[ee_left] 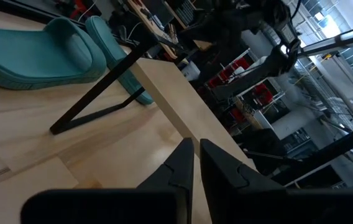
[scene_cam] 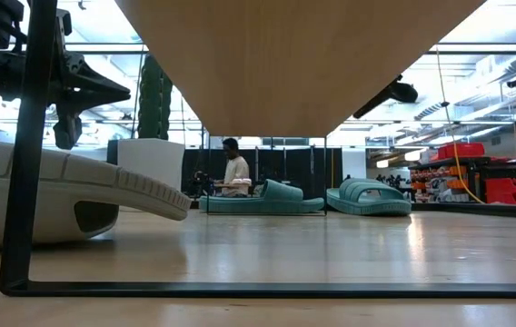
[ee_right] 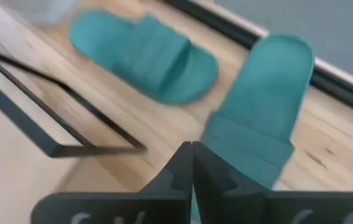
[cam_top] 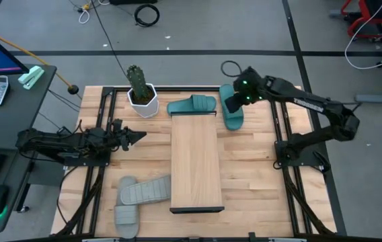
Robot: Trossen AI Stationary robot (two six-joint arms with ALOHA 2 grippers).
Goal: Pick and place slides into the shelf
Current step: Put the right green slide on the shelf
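Two teal slides lie soles down on the tabletop at the far end of the shelf (cam_top: 196,165). One teal slide (cam_top: 192,106) lies across the shelf's far end, the other (cam_top: 233,115) to its right. Two grey slides (cam_top: 144,190) (cam_top: 126,216) rest at the near left, one sole down, the other sole up. My right gripper (ee_right: 192,155) hangs shut above the right-hand teal slide (ee_right: 263,106), clear of it; the low view shows the right gripper (scene_cam: 394,91) well above both teal slides (scene_cam: 272,198) (scene_cam: 367,197). My left gripper (cam_top: 137,136) waits shut and level left of the shelf, holding nothing.
A white pot with a cactus (cam_top: 142,94) stands at the far left, close to the left teal slide. The shelf board stands raised on a thin black metal frame (scene_cam: 22,182). Black rails (cam_top: 103,128) (cam_top: 282,128) run along both table sides. A person (scene_cam: 235,173) sits in the room behind.
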